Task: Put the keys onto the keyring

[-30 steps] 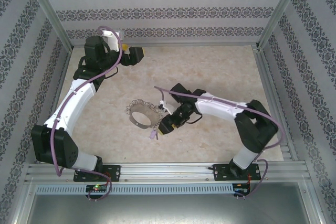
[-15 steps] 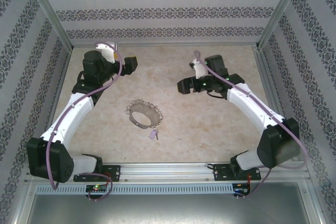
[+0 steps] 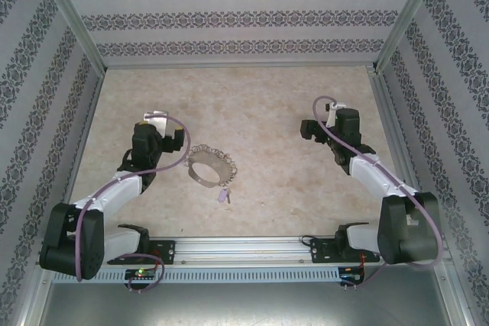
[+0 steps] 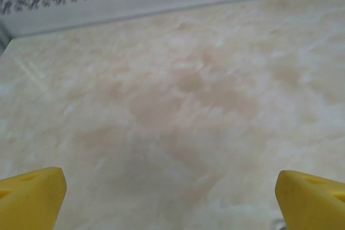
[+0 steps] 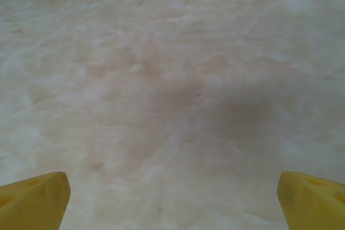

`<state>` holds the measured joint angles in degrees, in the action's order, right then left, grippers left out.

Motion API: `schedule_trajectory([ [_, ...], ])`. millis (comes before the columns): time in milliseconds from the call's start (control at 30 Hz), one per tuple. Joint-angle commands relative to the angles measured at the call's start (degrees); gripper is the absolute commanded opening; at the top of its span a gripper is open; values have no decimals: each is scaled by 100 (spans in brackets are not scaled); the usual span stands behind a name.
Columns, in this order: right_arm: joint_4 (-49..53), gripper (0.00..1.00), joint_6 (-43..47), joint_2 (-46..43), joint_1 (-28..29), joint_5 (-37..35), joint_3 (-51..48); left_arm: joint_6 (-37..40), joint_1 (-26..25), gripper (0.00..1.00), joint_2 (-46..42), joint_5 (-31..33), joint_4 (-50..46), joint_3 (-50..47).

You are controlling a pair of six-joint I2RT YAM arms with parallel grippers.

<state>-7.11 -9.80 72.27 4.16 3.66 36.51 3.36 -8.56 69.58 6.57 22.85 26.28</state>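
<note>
Keyring (image 3: 208, 167) sits on the beige worktop (image 3: 267, 104) a bit left of centre, a thin hoop with a fringe of little silvery bits (image 3: 206, 150) round its rim. The key (image 3: 222, 196) with the pale lilac tag lies right at its near-right edge. From above I can't tell if the key is actually hooked on or only lying against the rim, it's too small. Left tool (image 3: 176, 140) hangs just beside the ring's left side, and the right tool (image 3: 306, 129) is well apart over on the right. Both are spread wide with nothing in them; in the wrist views the yellow fingertips (image 4: 32, 195) sit at the frame corners with bare worktop between them. If the key isn't on yet, I'd say the trick is splitting the jobs. The left tool is closest, so let it pin the hoop down on a stretch of rim away from the key. Then the right one comes in and pinches the key by its tag end, leaving the hole free. Go low and slow, because that thin hoop will probably skate on the smooth surface. Watch those dangly silver pieces too, since grabbing a bunch of them instead of the hoop gives a sloppy hold. I'd check from up close first whether it's threaded already.
</note>
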Motion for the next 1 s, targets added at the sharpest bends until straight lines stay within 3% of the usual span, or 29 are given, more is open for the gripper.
schedule_trajectory([
  [0,-812,98,633,-272,-112,-949,-242,158,-13,100,304,573,1011,-309],
  [100,-1013,98,673,-260,-204,-1182,-489,118,-4,100,710,780,1730,-565],
  [200,-1837,98,759,-87,-244,-1325,-862,93,95,100,841,628,2019,-575],
  [367,-3868,98,782,642,-297,-928,-1544,-122,390,100,1216,180,2865,-816],
  [533,-5021,98,938,1530,-285,-393,-1647,-69,489,100,1890,-285,3278,-725],
  [600,-4423,98,971,1403,-308,-169,-1470,-55,523,100,1939,-384,3039,-577],
  [667,-4460,98,741,1472,-485,-92,-1428,-151,671,100,1980,-608,2783,-407],
  [800,-4447,98,856,1423,-276,-675,-1459,-335,874,100,1989,-831,2463,-243],
  [967,-4417,98,854,1418,-280,-642,-1446,-336,873,100,1989,-840,2443,-234],
])
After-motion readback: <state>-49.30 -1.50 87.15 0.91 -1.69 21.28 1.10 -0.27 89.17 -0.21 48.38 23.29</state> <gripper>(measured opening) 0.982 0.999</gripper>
